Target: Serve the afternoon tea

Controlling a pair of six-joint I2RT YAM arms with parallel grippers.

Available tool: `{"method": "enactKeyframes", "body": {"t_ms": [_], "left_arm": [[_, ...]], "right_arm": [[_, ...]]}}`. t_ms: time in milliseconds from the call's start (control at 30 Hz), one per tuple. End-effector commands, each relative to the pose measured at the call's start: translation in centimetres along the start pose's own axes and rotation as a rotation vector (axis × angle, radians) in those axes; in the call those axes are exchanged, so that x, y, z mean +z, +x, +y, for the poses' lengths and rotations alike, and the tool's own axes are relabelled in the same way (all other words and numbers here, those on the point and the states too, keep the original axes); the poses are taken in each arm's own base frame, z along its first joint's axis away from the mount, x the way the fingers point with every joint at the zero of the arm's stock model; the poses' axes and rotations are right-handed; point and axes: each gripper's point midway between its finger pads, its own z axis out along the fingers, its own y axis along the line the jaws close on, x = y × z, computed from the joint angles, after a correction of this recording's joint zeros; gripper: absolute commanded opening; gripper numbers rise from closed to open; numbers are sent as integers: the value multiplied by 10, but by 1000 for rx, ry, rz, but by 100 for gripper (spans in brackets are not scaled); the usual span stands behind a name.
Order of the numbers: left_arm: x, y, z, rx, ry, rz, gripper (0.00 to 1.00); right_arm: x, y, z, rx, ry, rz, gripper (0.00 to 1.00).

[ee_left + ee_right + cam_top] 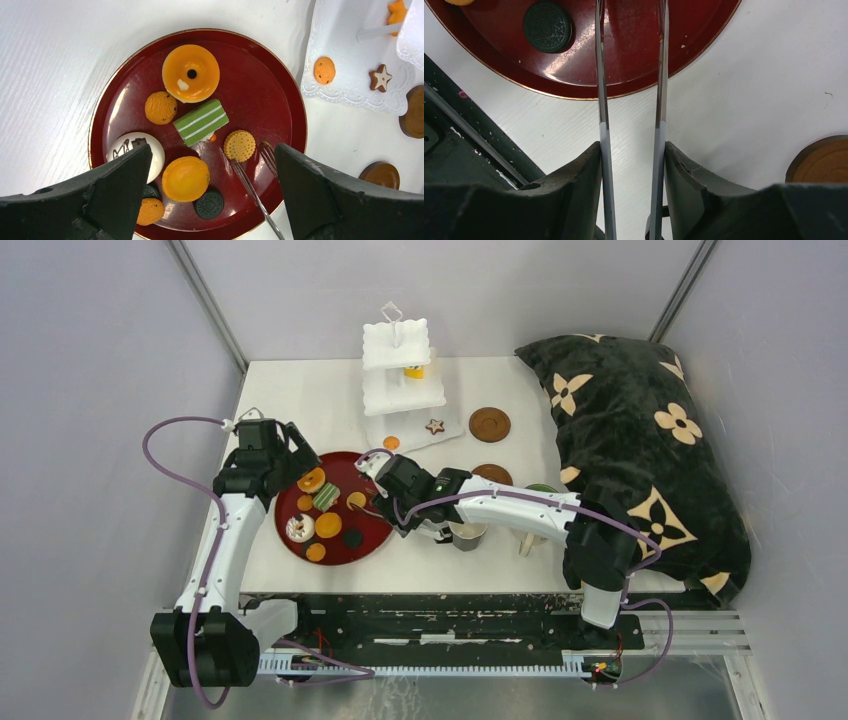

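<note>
Several toy sweets lie on the dark red tray (pixel 270 100): a green striped cake (pixel 201 122), orange discs (pixel 185 178), a yellow cookie (pixel 239 146) and a dark cookie (pixel 547 27). My left gripper (pixel 212 155) hovers open above them, holding nothing. My right gripper (pixel 633 147) is partly open around the metal tongs (pixel 600 75). The tongs' arms stand apart, and their tips (pixel 250 185) reach onto the tray beside the yellow cookie. The white stand (pixel 400 370) at the back carries a star cookie (pixel 380 78) and an orange cookie (pixel 324 70) on its bottom tier.
Two brown coasters (pixel 489 424) (pixel 492 474) lie right of the stand. A mug (pixel 466 535) sits partly hidden under my right arm. A large black flowered pillow (pixel 640 440) fills the table's right side. The table's front edge runs just below the tray.
</note>
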Motion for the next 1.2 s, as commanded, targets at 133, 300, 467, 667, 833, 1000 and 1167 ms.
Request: {"method": "enactKeyframes", "body": {"t_ms": [133, 300, 467, 667, 833, 1000, 1167], "left_arm": [[3, -7, 0, -11, -5, -29, 99], [3, -8, 0, -9, -7, -29, 99], [4, -8, 0, -8, -8, -28, 99], [5, -8, 1, -5, -11, -27, 99], [5, -7, 1, -3, -14, -26, 99], [5, -7, 1, -7, -11, -32, 99], [9, -3, -1, -7, 1, -17, 99]], "right_arm": [[2, -27, 4, -7, 5, -77, 52], [6, -30, 5, -11, 7, -79, 52], [10, -32, 5, -16, 10, -79, 53], [14, -35, 5, -18, 10, -79, 53], [17, -36, 6, -23, 9, -77, 52], [11, -39, 6, -26, 5, -81, 36], [-8, -48, 7, -28, -7, -111, 23]]}}
